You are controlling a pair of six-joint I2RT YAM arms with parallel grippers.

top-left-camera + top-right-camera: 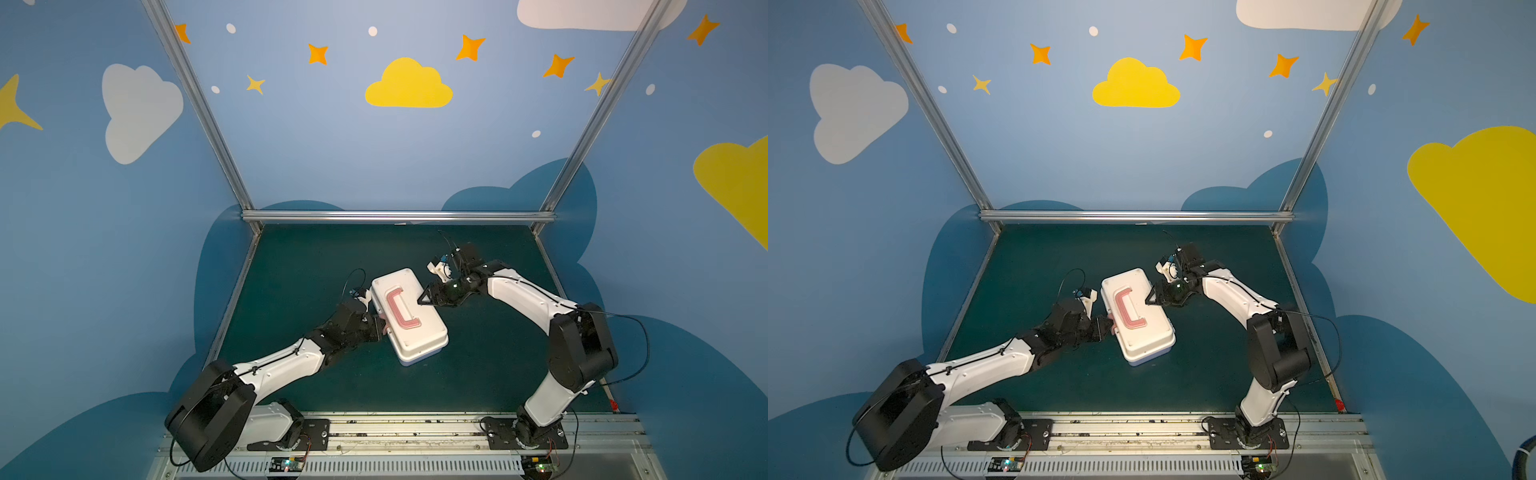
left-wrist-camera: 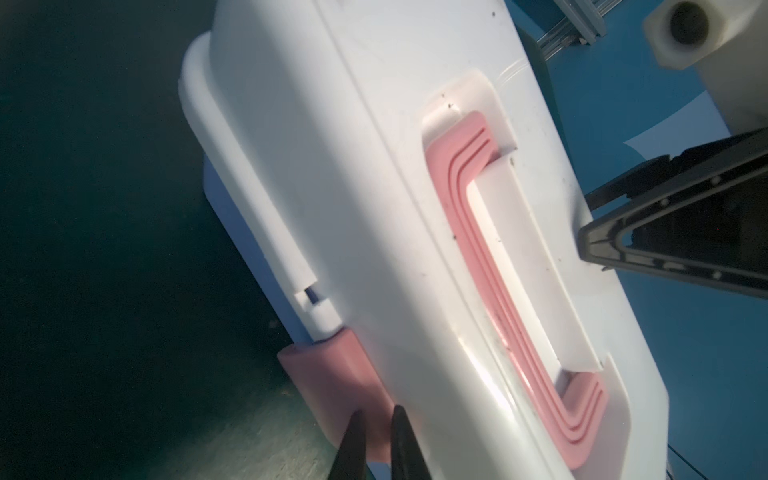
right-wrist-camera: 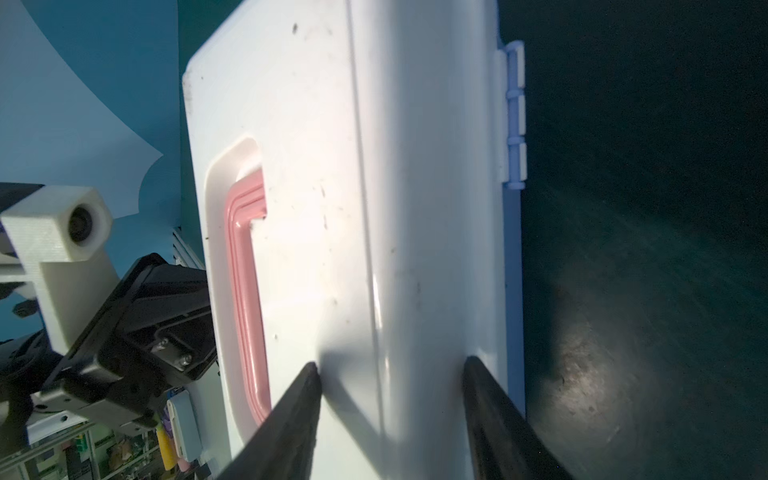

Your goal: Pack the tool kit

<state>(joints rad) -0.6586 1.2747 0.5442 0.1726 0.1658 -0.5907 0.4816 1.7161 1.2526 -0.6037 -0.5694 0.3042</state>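
The tool kit [image 1: 415, 332] [image 1: 1142, 332] lies closed and askew on the green mat, its white lid [image 2: 374, 208] [image 3: 332, 166] up and the pink C-shaped handle [image 1: 401, 311] [image 2: 498, 291] [image 3: 245, 291] folded flat. A lavender base and hinge [image 3: 515, 112] show along one long edge. My left gripper [image 1: 380, 328] [image 1: 1108, 326] [image 2: 378, 411] is at the opposite long side, jaws nearly together, tips against the pink latch [image 2: 332, 382]. My right gripper [image 1: 422, 297] [image 1: 1148, 299] [image 3: 391, 362] stands open with both fingertips on the lid near the hinge edge. No loose tools are in view.
The green mat [image 1: 332, 257] is bounded by an aluminium rail [image 1: 399, 216] at the back, slanted posts at both sides and the arms' mounting rail [image 1: 399, 428] in front. The arms flank the box on either side.
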